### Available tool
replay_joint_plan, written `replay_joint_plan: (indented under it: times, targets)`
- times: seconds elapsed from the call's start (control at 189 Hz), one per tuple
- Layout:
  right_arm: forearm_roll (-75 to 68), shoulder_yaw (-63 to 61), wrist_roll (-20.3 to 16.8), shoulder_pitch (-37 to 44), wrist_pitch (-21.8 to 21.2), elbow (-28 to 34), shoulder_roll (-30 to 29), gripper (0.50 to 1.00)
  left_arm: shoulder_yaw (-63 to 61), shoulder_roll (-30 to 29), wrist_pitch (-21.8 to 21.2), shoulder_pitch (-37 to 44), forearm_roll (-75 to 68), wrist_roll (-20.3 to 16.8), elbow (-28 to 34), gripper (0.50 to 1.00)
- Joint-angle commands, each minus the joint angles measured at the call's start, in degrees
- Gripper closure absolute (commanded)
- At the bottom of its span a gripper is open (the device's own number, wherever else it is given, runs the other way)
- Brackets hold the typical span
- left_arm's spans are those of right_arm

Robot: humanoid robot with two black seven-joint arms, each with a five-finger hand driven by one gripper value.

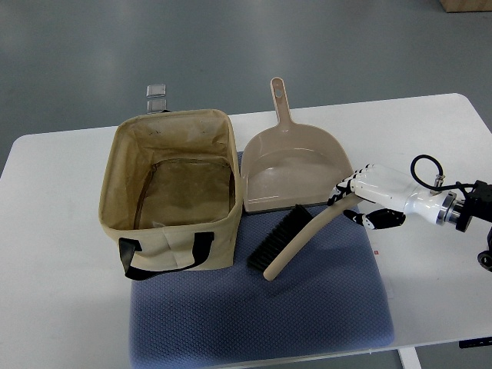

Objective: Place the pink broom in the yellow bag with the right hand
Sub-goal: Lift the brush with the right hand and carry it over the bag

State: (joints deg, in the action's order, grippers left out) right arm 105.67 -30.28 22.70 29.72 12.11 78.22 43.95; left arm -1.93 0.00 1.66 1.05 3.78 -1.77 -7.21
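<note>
Broom: pinkish-beige, black bristles, lying slantwise on the blue mat just right of the bag, brush end toward the near left and handle rising to the far right. Right hand: white, entering from the right edge, fingers curled around the handle's upper end. Bag: yellow fabric, open-topped and upright at mid-left with black straps on its near side; dustpan: matching colour, just beyond the broom, touching the bag's right side.
</note>
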Motion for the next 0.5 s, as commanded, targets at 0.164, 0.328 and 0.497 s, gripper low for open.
replay_joint_plan:
  times: [0.164, 0.328, 0.497]
  targets:
    - [-3.5, -2.9, 0.3, 0.8, 3.5, 0.0, 5.4, 1.000, 0.0, 0.0, 0.0, 0.0, 0.0, 0.0, 0.0, 0.500]
    - [-8.8, -4.1, 0.2, 5.1, 3.2, -0.3, 8.7, 1.000, 0.0, 0.0, 0.0, 0.0, 0.0, 0.0, 0.0, 0.500]
    - [-10.3, -3.7, 0.0, 11.4, 2.7, -1.1, 11.2, 1.000, 0.0, 0.0, 0.0, 0.0, 0.0, 0.0, 0.0, 0.500]
